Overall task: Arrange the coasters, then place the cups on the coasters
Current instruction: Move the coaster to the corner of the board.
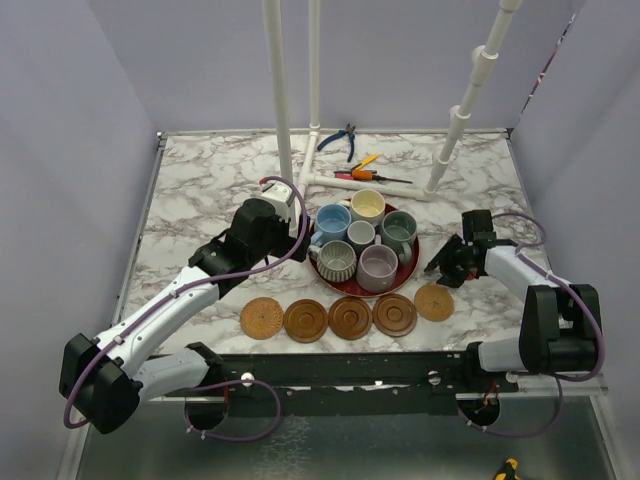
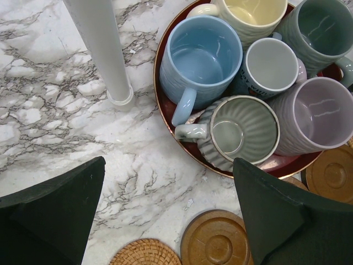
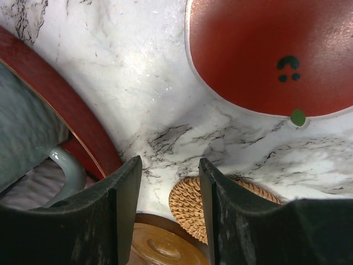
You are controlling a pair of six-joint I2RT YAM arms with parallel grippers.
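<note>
Your left tool (image 2: 169, 163) hangs fully released beside the red tray (image 2: 292, 164), where all six cups (image 1: 360, 235) stand crowded. Your right tool (image 3: 170, 165) is half parted, gripping nothing, over the table (image 1: 200, 200) between the reddish coaster (image 3: 270, 55) and the woven coaster (image 3: 190, 201).
</note>
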